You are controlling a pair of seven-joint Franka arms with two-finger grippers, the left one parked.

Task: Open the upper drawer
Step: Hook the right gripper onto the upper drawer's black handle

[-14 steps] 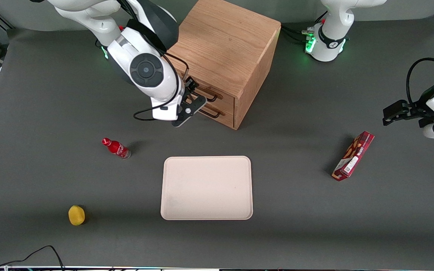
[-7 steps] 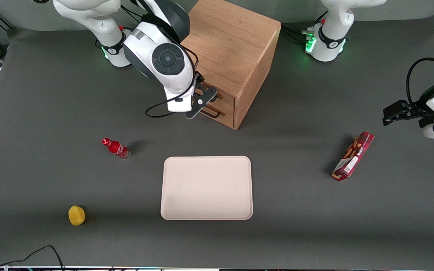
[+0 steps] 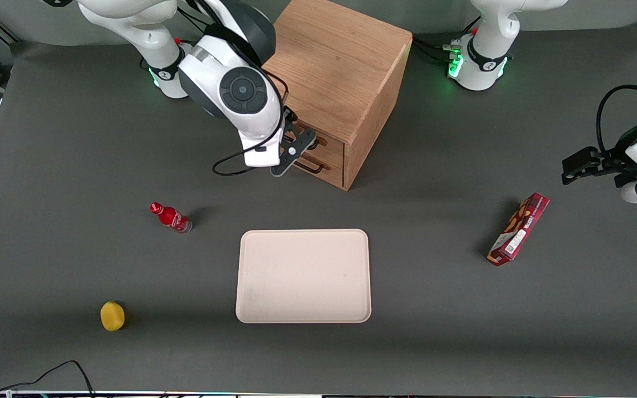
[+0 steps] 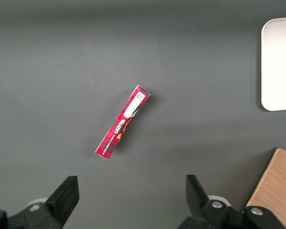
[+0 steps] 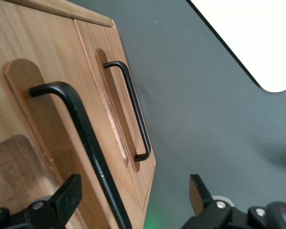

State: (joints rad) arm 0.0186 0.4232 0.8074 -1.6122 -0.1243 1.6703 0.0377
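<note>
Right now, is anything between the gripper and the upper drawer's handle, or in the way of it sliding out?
Nothing visible does. The gripper is open, right in front of the upper drawer, its handle close ahead. The drawer is still shut.

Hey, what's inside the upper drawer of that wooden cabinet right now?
Can't tell: the upper drawer is closed. Only its front and dark handle show, with the open end effector in front.
</note>
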